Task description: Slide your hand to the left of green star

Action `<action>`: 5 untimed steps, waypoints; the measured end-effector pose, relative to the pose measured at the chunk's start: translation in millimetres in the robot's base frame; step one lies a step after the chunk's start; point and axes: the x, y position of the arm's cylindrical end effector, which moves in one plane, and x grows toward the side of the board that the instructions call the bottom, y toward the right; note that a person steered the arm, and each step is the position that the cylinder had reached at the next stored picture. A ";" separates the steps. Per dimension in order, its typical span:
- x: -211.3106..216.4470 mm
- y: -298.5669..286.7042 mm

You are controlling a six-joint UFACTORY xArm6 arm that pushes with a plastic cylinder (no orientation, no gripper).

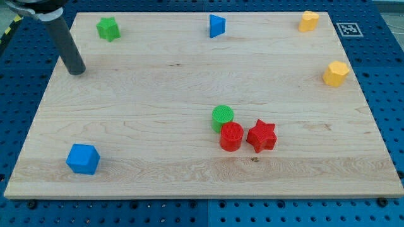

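Upper left of the frame: your rod comes down from the top-left corner, dark and slanting, and my tip (77, 69) rests on the wooden board (158, 82) near its left edge. No jaws or fingers here to open or close, just the plain rod end, and it touches no block.

The green star (108, 28) sits just right of and above my tip, close to the board's top edge in the upper left. There is a clear gap of bare wood between the two. So you see the tip to the star's lower left, not level with it.

Lower left: a blue cube (83, 158) stands alone near the bottom-left corner, well apart from the tip.

Top centre: a blue triangular block (216, 26) lies near the top edge, well apart from the star.

Centre, a little below the middle: three blocks cluster. A green cylinder (222, 116) sits at the upper left of the group, a red cylinder (231, 136) touches it from below, and a red star (261, 135) lies just beside the red cylinder on its right, seemingly touching.

Right side: one yellow block (308, 21) in the top-right corner, its shape hard to make out, and another yellow block (336, 74) lower down by the right edge, roughly hexagonal.
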 end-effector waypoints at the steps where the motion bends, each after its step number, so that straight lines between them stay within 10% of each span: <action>1: -9.6 0.0; 5: -75.5 -23.4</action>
